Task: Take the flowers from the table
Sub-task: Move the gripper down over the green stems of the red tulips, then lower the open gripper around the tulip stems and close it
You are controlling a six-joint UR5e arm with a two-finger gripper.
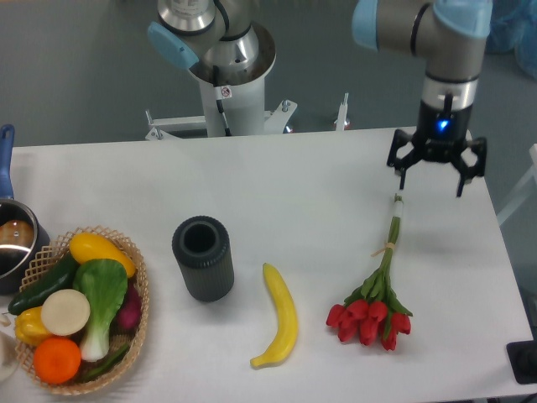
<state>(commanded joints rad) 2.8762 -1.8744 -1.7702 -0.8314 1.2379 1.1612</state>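
- A small bunch of red tulips with green leaves and long thin green stems (pixel 375 290) lies flat on the large white rectangular tabletop (pixel 319 180), toward its 4 o'clock side, blooms pointing to 6 o'clock and cut stem ends to 12.
- The black two-finger gripper (pixel 435 179) of the grey-and-blue arm hangs at about 1 o'clock from the stem tips, its fingers spread wide and holding nothing.
- A tan band (pixel 385 247) ties the stems roughly midway along their length; that bound stretch looks like the firmest place to take hold, since the stems are gathered there.
- The bunch appears light and slender. The thin stems would likely flex or slip under a loose grip, and the soft red heads could crush, so a hold across the stems rather than the blooms seems wise.
- A curved yellow banana (pixel 280 316) rests at 9 o'clock from the blooms, apart from them, with a dark ribbed cylindrical cup (pixel 202 258) beyond it.
- A woven wicker basket (pixel 137 285) of mixed vegetables sits well apart at the table's 8 o'clock edge.
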